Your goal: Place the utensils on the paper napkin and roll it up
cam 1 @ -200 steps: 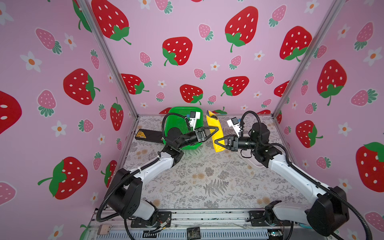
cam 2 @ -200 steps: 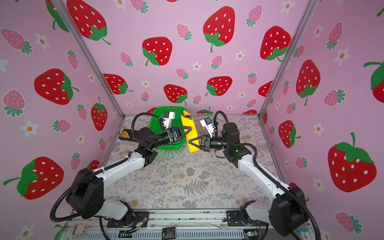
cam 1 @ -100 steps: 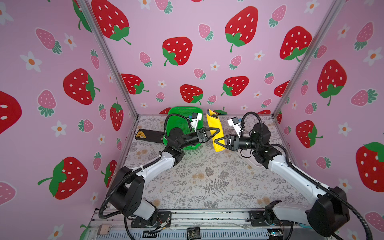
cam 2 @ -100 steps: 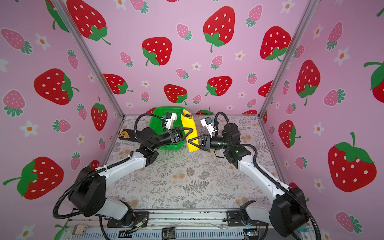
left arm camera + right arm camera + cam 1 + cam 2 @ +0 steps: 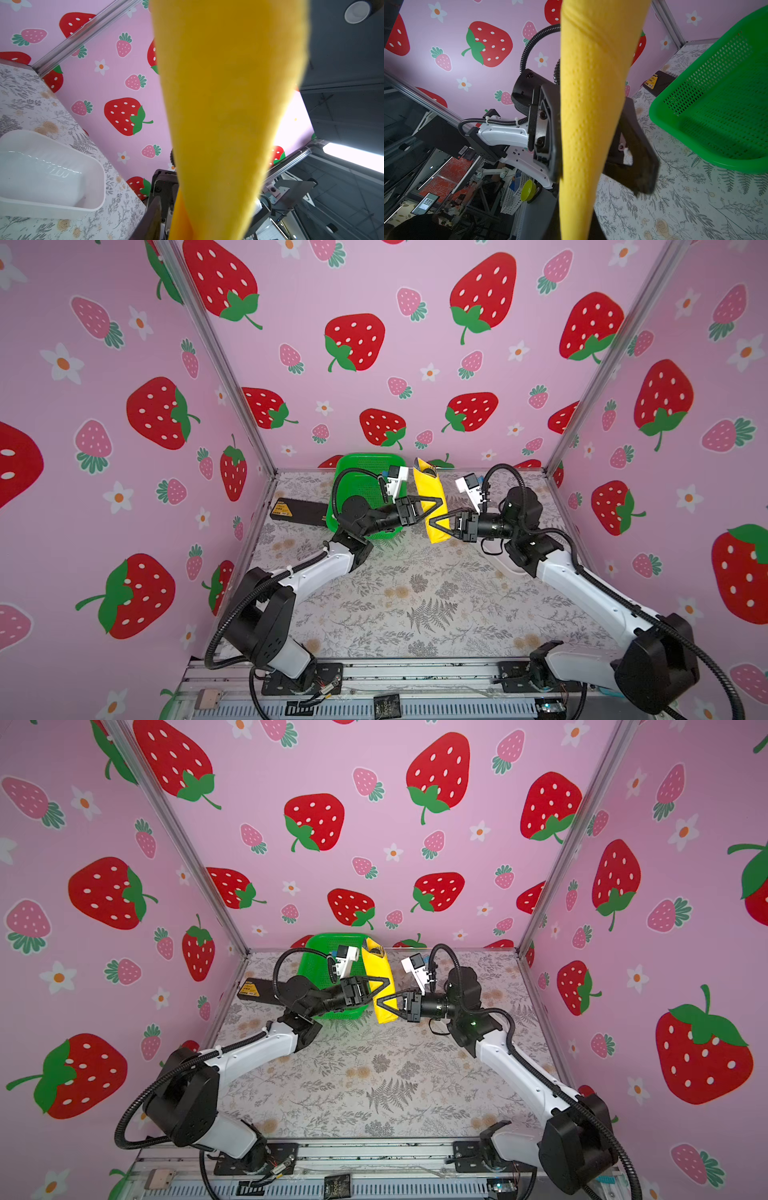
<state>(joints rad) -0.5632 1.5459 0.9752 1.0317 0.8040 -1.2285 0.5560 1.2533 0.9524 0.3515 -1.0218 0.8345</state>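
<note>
Carefully: my right tool (image 5: 432,524) is clamped on the rolled paper napkin (image 5: 428,489), aloft just right of the green basket (image 5: 353,479); left tool (image 5: 439,500) straddles it, grip unclear. I'd close gently, keeping it tight.

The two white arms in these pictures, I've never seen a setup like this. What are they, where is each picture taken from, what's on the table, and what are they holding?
They are two robot arms, each ending in a two-fingered gripper. The two wide pictures come from one camera head looking down; the two close-ups come from cameras on the arms' wrists. On the flowered table sit a green basket, a white dish and a black box. Above it, the right gripper is shut on the lower part of the paper napkin, a yellow sheet rolled into a tube that stands nearly upright. The left gripper has a finger on either side of the tube higher up; whether it pinches, I cannot tell.
</note>
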